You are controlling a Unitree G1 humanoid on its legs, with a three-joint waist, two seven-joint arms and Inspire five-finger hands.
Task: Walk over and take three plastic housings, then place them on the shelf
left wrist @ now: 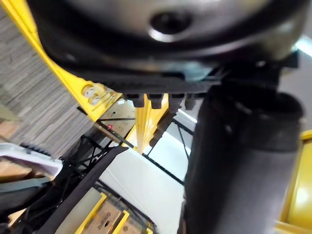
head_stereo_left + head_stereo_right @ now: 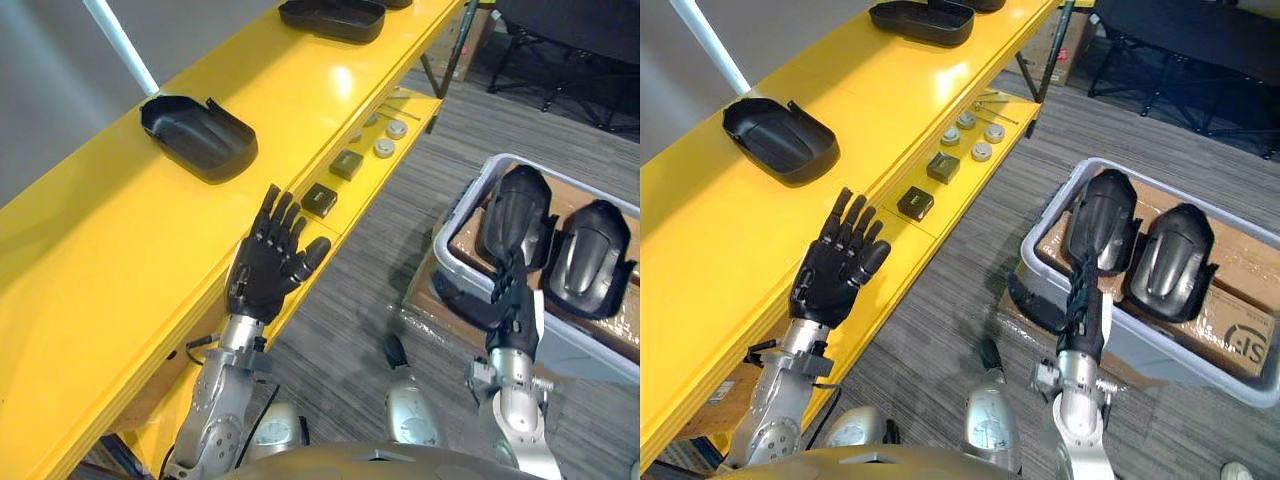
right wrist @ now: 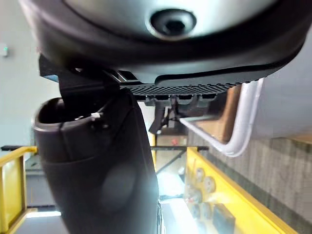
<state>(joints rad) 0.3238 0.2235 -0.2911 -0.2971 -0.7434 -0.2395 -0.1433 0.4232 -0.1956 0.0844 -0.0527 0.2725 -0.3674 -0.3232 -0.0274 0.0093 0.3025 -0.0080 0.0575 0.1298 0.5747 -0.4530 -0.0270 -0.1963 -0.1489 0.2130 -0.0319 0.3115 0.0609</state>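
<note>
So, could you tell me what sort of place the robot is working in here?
Probably a workshop or small assembly area: a long yellow shelf carries black plastic housings, small parts sit on its lower level, and a grey bin beside it holds more housings.

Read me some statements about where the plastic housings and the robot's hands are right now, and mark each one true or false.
1. A black plastic housing lies on the yellow shelf ahead of the left hand. True.
2. The left hand is curled round a housing. False: its fingers are straight and it holds nothing.
3. The grey bin is empty. False: it holds one housing and a second housing.
4. The right hand is beside the grey bin. True.
5. Small round discs lie on the lower ledge. True.
</note>
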